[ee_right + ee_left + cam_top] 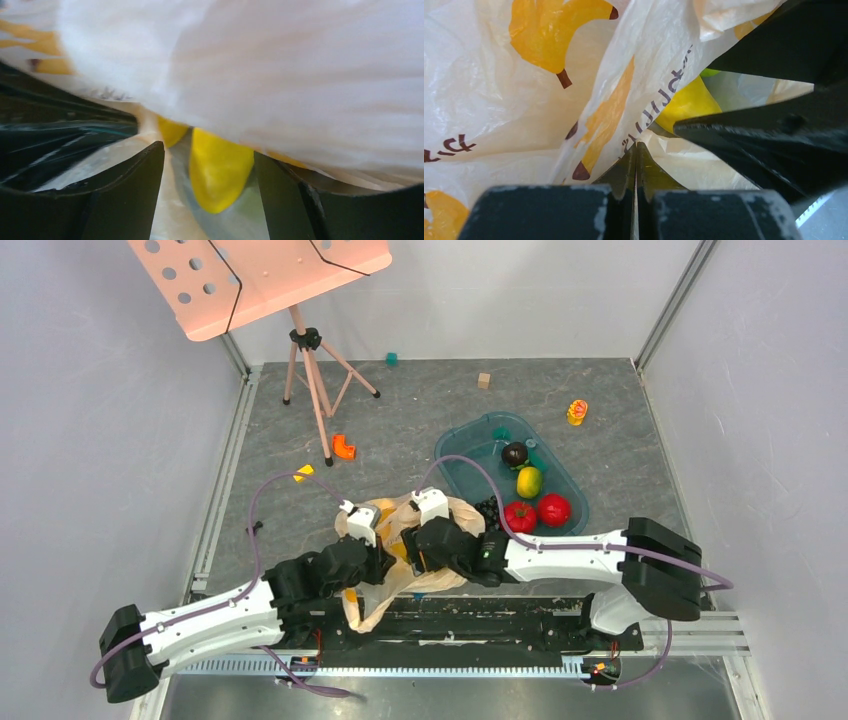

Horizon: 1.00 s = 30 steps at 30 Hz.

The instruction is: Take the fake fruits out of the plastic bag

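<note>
Beside the teal tray point(478, 454), the plastic bag point(396, 592) is pinched by the left gripper point(636, 162), jaws pressed together; a yellow fake fruit point(220, 175) inside it is straddled by the spread right gripper point(209, 151).

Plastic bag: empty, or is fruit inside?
Not empty: a yellow fruit piece lies inside the plastic bag, seen in the right wrist view.

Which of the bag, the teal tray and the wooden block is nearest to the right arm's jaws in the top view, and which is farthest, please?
1. Bag: at the near edge, centre, wrapped around them.
2. Tray: to the right and a little farther back.
3. Block: far back, close to the rear wall.
</note>
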Available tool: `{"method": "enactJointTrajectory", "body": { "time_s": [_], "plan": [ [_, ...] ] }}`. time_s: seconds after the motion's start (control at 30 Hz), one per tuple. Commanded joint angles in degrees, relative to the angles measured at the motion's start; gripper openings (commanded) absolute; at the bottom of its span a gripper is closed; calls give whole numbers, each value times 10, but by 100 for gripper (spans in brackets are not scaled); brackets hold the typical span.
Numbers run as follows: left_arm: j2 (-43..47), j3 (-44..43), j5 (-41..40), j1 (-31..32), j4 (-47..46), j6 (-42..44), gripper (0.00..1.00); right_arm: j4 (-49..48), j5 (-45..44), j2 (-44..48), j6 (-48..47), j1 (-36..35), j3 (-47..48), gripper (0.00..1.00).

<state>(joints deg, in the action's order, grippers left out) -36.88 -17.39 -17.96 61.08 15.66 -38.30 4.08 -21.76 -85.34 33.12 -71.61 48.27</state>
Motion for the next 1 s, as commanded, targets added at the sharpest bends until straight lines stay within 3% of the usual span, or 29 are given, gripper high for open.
{"method": "enactJointTrajectory", "body": {
  "time_s": [0.0, 0.43, 0.6, 0.8, 0.97],
  "plan": [
    [11, 10, 0, -3, -22, -3, 2, 38, -38, -20, 22, 5, 22, 69],
    [10, 11, 7, -3, -23, 9, 2, 13, -34, -71, 14, 8, 22, 70],
    [18, 13, 7, -3, -23, 10, 2, -19, -34, -83, 8, 10, 14, 66],
    [16, 12, 7, -3, -22, 11, 2, -48, -33, -68, -11, 10, 1, 38],
    [10, 10, 3, -3, -23, 10, 2, -57, -23, -17, -22, 10, -16, 32]
  ]
}}
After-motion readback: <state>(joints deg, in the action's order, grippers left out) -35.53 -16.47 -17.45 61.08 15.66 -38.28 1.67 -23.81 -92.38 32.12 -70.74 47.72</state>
